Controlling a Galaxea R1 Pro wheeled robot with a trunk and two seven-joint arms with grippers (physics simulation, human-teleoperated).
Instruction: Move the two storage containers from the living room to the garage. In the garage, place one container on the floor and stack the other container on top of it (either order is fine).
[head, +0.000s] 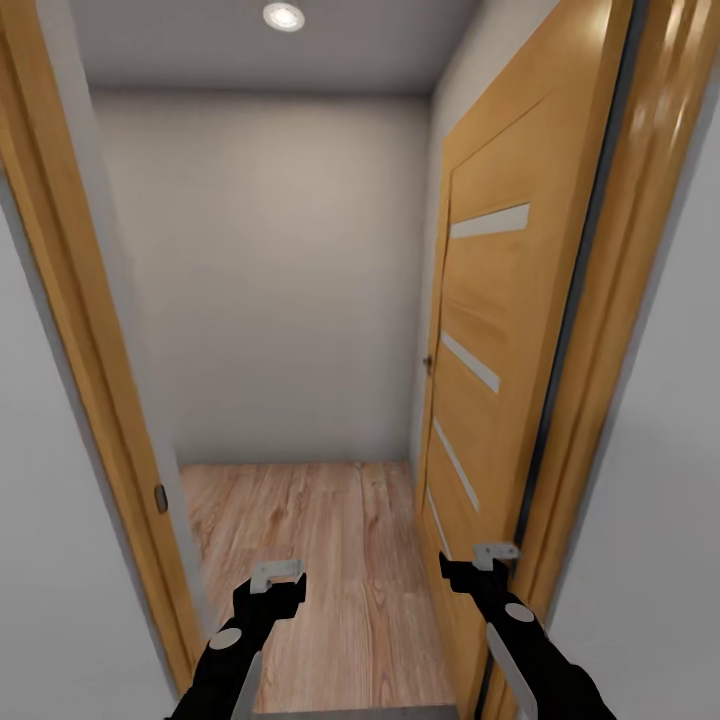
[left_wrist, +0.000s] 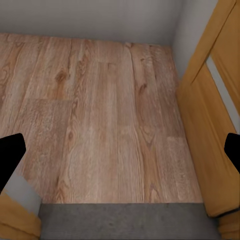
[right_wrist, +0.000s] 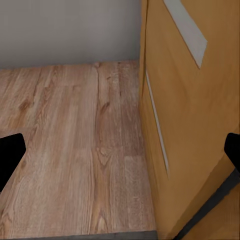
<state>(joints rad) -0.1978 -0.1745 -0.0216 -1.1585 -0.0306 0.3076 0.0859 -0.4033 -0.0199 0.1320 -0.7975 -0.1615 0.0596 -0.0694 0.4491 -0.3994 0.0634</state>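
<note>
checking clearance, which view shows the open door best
The head view: the door shows nearly whole, swung open at right with its pale strips. The right wrist view shows its lower panel; the left wrist view shows an edge.

Doorway passage open ahead; wooden door (head: 480, 370) crowds right pincer (head: 478, 566).

Doorway ahead: plank floor (head: 320, 540) lies beyond both claws, the open door (head: 490, 330) just right of the right claw (head: 480, 565), the door frame (head: 90, 400) left of the left claw (head: 272, 585).
</note>
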